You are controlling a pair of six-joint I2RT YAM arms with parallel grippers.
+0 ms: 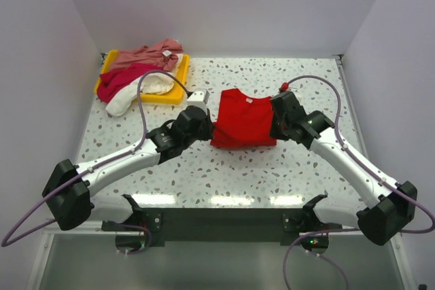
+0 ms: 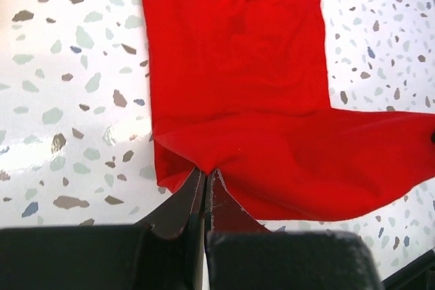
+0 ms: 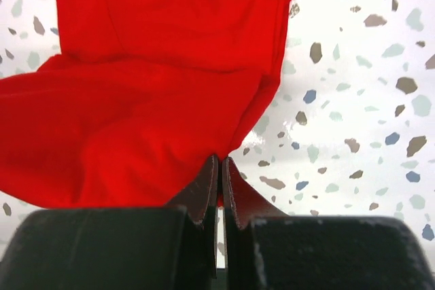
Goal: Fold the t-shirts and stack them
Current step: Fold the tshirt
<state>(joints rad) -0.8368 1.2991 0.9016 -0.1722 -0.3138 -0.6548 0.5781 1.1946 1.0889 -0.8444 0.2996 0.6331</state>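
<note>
My left gripper [image 2: 206, 174] is clamped tight on the near left corner of the bright red soft cloth t-shirt [image 1: 243, 119], and my right gripper [image 3: 220, 162] is pinching the near right corner. The shirt lies between them mid speckled white table [image 1: 204, 174], collar pointing away. Far left, the dusty pink shirt [image 1: 146, 56], crimson-magenta shirt [image 1: 119, 81] and cream-white shirt [image 1: 139, 93] are heaped on the shallow yellow plastic tray [image 1: 175, 97].

Speckled white table [image 1: 204, 174]; plain pale walls [image 1: 238, 5] — glare near front edge
</note>
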